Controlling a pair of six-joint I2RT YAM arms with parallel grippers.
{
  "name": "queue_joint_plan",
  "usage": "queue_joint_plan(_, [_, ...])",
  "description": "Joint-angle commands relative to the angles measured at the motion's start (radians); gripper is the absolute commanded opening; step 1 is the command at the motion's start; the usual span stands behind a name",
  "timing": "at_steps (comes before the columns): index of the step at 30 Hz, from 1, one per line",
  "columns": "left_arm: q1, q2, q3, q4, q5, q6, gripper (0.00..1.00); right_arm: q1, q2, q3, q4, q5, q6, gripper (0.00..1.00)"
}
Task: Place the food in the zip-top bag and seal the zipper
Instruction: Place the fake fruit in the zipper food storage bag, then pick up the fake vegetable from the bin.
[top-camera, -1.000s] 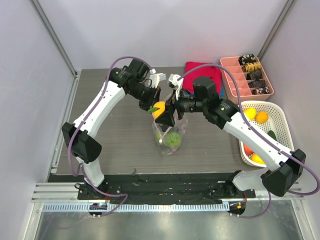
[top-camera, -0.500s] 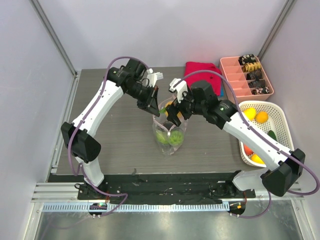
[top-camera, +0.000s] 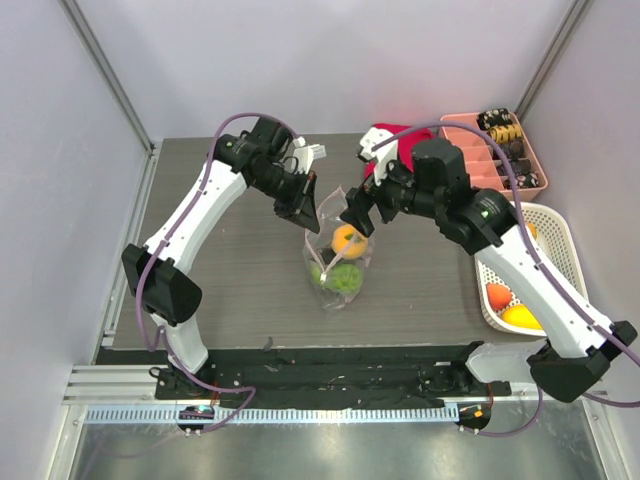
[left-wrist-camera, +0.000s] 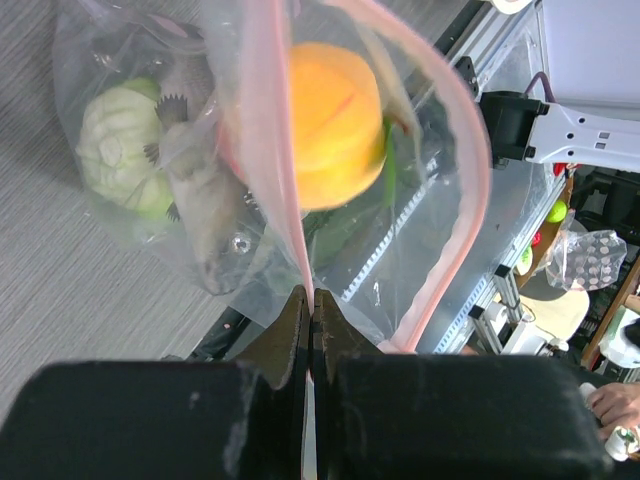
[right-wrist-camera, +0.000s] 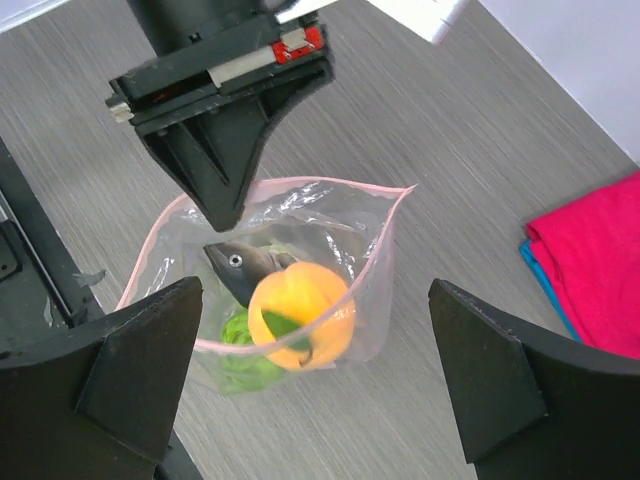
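The clear zip-top bag (top-camera: 335, 262) stands open at mid-table. My left gripper (top-camera: 305, 215) is shut on its pink zipper strip (left-wrist-camera: 287, 150) and holds the mouth up. Inside lie an orange fruit (top-camera: 348, 238), green round ones (top-camera: 345, 280) and a grey toy fish (right-wrist-camera: 238, 265). The left wrist view shows the orange fruit (left-wrist-camera: 335, 125) and a pale green round one (left-wrist-camera: 120, 150) through the plastic. My right gripper (top-camera: 357, 212) is open and empty, just above and right of the mouth. In the right wrist view its gap (right-wrist-camera: 315, 295) frames the orange fruit (right-wrist-camera: 300, 320).
A white basket (top-camera: 552, 213) at the right edge holds a yellow fruit (top-camera: 512, 317) and a red-orange one (top-camera: 495, 295), partly hidden by my right arm. A pink compartment tray (top-camera: 478, 172) and a folded red cloth (top-camera: 400, 140) sit at the back right.
My right gripper has let go of the orange fruit, which now lies inside the bag, and has drawn back up and to the right, open. The left gripper has held still.
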Motion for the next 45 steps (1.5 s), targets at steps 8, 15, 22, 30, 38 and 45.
queue_joint_plan(8, [0.0, -0.022, 0.036, 0.017, 0.018, -0.014, 0.0, -0.562, -0.054, -0.017, -0.357, -0.224, -0.149, 0.99])
queue_joint_plan(15, [-0.001, -0.03, 0.031, 0.02, 0.018, -0.011, 0.0, -1.043, 0.04, -0.077, -0.609, -0.238, -0.461, 0.94])
queue_joint_plan(22, [-0.001, -0.031, 0.03, 0.021, 0.016, -0.007, 0.0, -1.335, 0.149, -0.185, -0.496, 0.01, -0.593, 0.84])
queue_joint_plan(30, [-0.001, -0.019, 0.037, 0.021, 0.012, -0.002, 0.0, -1.39, 0.281, -0.272, -0.281, 0.204, -0.539, 0.67])
queue_joint_plan(38, [0.0, -0.027, 0.017, 0.032, 0.001, 0.003, 0.0, -1.39, 0.449, -0.233, -0.18, 0.288, -0.535, 0.66])
queue_joint_plan(45, [-0.001, -0.018, 0.023, 0.032, -0.017, 0.007, 0.0, -1.387, 0.546, -0.239, -0.126, 0.261, -0.53, 0.66])
